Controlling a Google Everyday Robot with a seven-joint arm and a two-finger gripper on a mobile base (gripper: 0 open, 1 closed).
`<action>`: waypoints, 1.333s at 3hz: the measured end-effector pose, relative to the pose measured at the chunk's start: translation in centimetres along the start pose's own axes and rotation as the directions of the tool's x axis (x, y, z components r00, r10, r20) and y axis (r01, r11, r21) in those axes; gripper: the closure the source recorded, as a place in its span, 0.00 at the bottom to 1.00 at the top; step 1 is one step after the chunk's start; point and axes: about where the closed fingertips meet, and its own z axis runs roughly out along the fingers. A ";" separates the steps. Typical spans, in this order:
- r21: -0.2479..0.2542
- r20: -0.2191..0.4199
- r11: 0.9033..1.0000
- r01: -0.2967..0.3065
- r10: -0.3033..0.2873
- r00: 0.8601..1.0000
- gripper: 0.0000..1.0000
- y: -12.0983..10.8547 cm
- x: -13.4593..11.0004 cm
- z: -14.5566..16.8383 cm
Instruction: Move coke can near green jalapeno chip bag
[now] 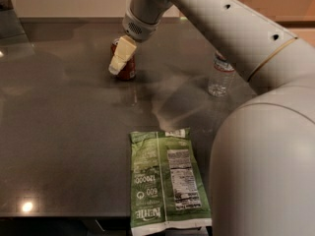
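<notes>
— Place of the coke can (129, 72)?
— Upright on the dark table (59, 132), well apart from the green jalapeno chip bag (167, 181): beyond the bag's far short edge and a little left of it in view. Red side showing, upper part mostly covered.
— Covered by what?
— By the gripper (119, 63), cream-coloured and tilted, hanging directly in front of the can, so likewise well beyond the bag's far edge and left of it.
— Clamped on the can, or spread?
— Cannot tell. Overlapping the can in view, but contact or hold impossible to judge.
— And the bag itself?
— Flat on the table, long side running away from the camera, white nutrition panel facing up. Near end reaching just past the table's near edge.
— Anything else around the bag?
— 1 clear water bottle (220, 77), upright, beyond the bag's far edge and off to the right of it, well apart from it. Also the pale arm (221, 23), reaching in above the far side of the bag, with 1 bulky segment filling the view just right of the bag.
</notes>
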 end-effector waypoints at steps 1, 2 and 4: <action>-0.019 0.012 1.000 -0.012 0.012 1.000 0.00 -0.4 -0.8 1.2; -0.024 0.022 1.000 -0.013 0.013 1.000 0.16 -0.6 -1.2 1.5; -0.041 0.044 0.999 -0.008 0.010 0.999 0.63 -0.8 -0.5 0.4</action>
